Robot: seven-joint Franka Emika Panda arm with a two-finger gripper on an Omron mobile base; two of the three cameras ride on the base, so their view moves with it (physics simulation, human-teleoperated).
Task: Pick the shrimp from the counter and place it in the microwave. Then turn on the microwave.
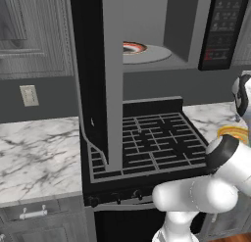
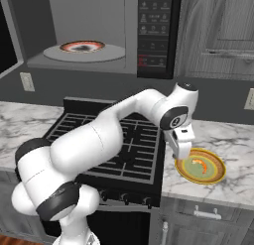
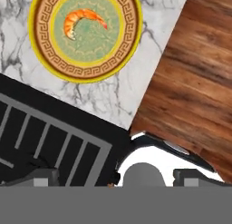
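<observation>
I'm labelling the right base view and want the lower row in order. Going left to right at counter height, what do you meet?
Left stretch of the counter → stove top → pincer → plate with the shrimp on it.

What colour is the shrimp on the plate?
Orange; the shrimp shows best in the hand view.

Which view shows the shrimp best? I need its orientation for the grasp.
The hand view: the shrimp lies unobstructed on the plate. The right base view shows it small; the left base view shows just the plate's rim.
</observation>
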